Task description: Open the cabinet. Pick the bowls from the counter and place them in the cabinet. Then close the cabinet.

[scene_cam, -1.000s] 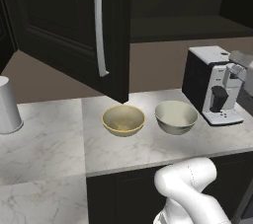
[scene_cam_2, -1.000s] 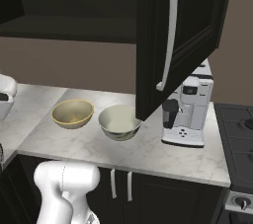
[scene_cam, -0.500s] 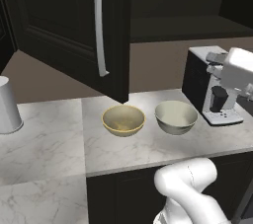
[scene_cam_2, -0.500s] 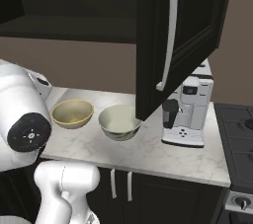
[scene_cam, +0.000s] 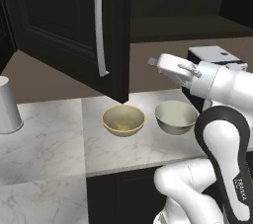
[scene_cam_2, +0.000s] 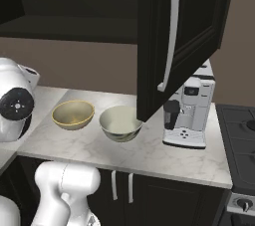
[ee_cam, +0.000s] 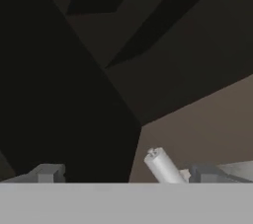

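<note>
The cabinet [scene_cam: 74,30] hangs above the counter [scene_cam: 54,144] with its door swung open and the silver bar handle [scene_cam: 101,25] facing out. Below it sit the bowls: a tan-yellow one [scene_cam: 123,120] and an off-white one [scene_cam: 175,117], side by side. In the right base view they are the tan bowl [scene_cam_2: 73,114] and the off-white bowl [scene_cam_2: 120,123], under the open door [scene_cam_2: 184,36]. My gripper [scene_cam: 157,63] hovers above the off-white bowl, pointing left toward the door. In the hand view the gripper [ee_cam: 126,173] is open, with nothing between its fingertips [ee_cam: 47,172].
A grey-white cup [scene_cam: 7,104] stands on the counter at the far left, and the hand view catches the cup [ee_cam: 160,166] too. A coffee machine [scene_cam_2: 189,115] sits right of the bowls, partly under the open door. A stove [scene_cam_2: 239,135] lies at the far right.
The arm has risen into both base views. The hand has moved left from beside the coffee machine to above the off-white bowl. Bowls and door have not moved.
</note>
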